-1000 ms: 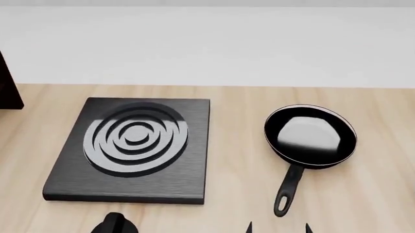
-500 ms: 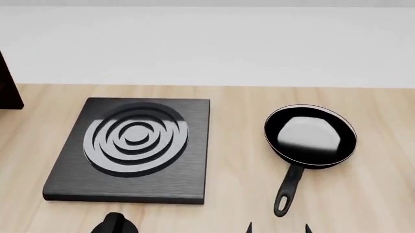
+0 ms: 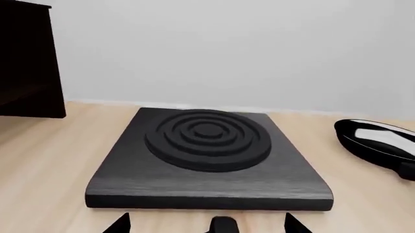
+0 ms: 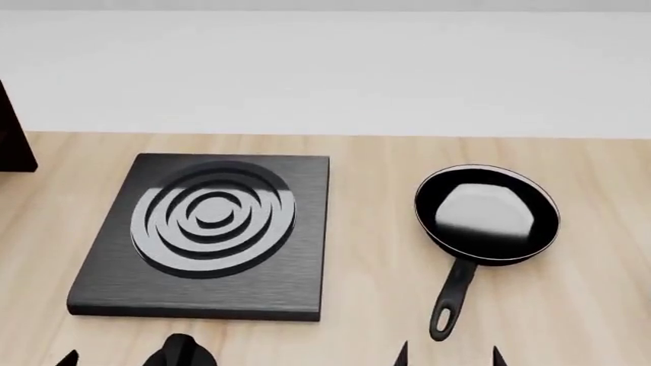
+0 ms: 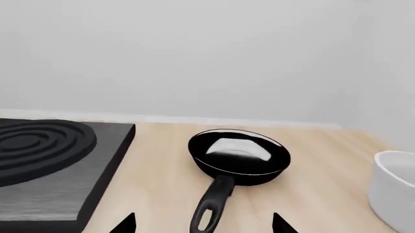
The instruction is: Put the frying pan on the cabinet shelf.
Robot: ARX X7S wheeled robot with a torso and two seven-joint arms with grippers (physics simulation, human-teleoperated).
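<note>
Your frying pan is sitting flat on the wooden worktop, just right of the square black plate with raised rings, its handle pointing back toward you. Your right gripper is hovering just short of that handle, fingers spread wide apart. Your left gripper is facing the plate's near edge, fingers likewise apart. A white bowl is standing right of the pan.
</note>
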